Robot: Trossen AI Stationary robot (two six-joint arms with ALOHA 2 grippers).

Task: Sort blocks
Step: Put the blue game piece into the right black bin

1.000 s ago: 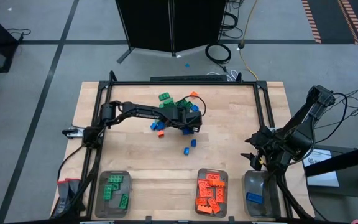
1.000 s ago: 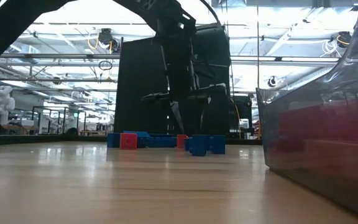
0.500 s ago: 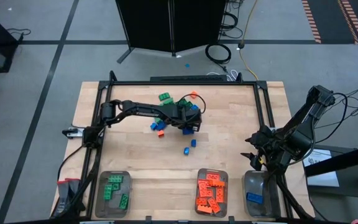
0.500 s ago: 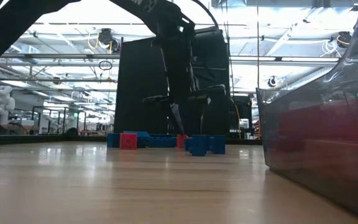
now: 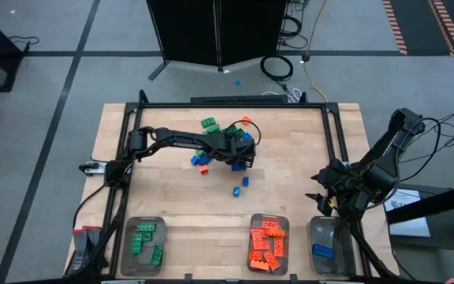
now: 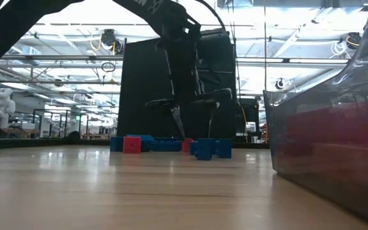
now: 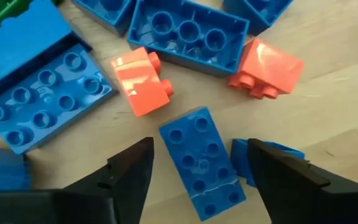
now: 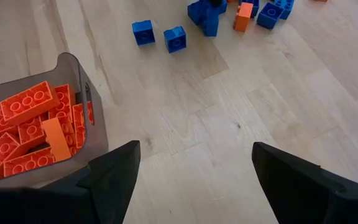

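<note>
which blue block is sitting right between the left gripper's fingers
The long blue block with eight studs facing up, lying flat between the open left gripper; another blue block sticks partly into the gap from under the right-hand finger, and the rest lie outside the fingers.

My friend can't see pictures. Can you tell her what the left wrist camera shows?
The left gripper hangs open over a long blue block lying studs-up on the wooden table, one dark finger on each side. Two small orange blocks and more blue blocks lie beyond it.
</note>
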